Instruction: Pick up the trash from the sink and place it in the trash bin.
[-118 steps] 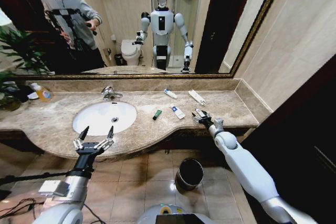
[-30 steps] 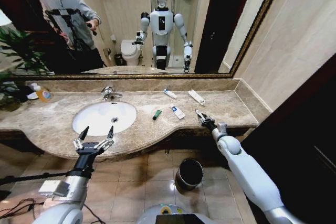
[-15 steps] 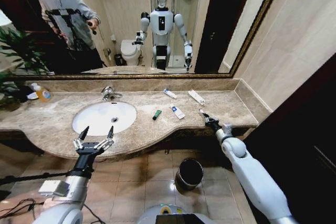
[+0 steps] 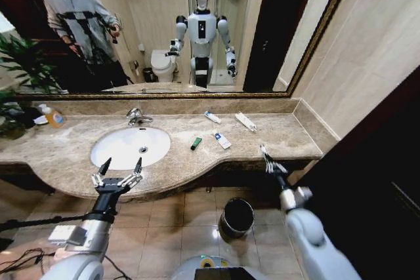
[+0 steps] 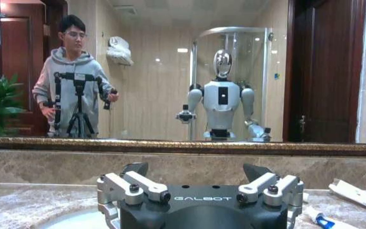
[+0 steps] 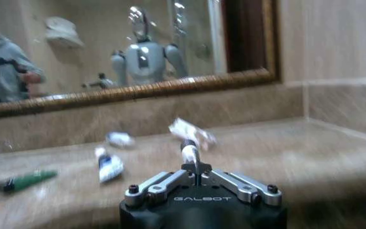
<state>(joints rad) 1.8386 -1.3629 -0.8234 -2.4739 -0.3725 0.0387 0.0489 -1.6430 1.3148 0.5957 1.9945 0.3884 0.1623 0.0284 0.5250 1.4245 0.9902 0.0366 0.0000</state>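
Note:
The white oval sink [image 4: 129,146] is set in the marble counter. Trash lies on the counter to its right: a dark green tube [image 4: 196,143], a white tube with blue marks [image 4: 222,140], and two white tubes [image 4: 212,117] [image 4: 246,120] near the back wall. My right gripper [image 4: 265,155] is over the counter's front right edge, shut on a small white tube [image 6: 188,151]. My left gripper [image 4: 117,176] hangs open and empty in front of the basin. The black trash bin [image 4: 237,216] stands on the floor under the counter, below and left of the right gripper.
A chrome faucet [image 4: 138,117] stands behind the basin. A pump bottle [image 4: 52,116] of orange liquid and a plant [image 4: 16,70] sit at the far left. A wide mirror [image 4: 164,31] runs behind the counter, and a tiled wall [image 4: 367,63] closes the right side.
My right gripper has drawn back from the counter toward its front right edge, carrying the small white tube. The left arm has not moved.

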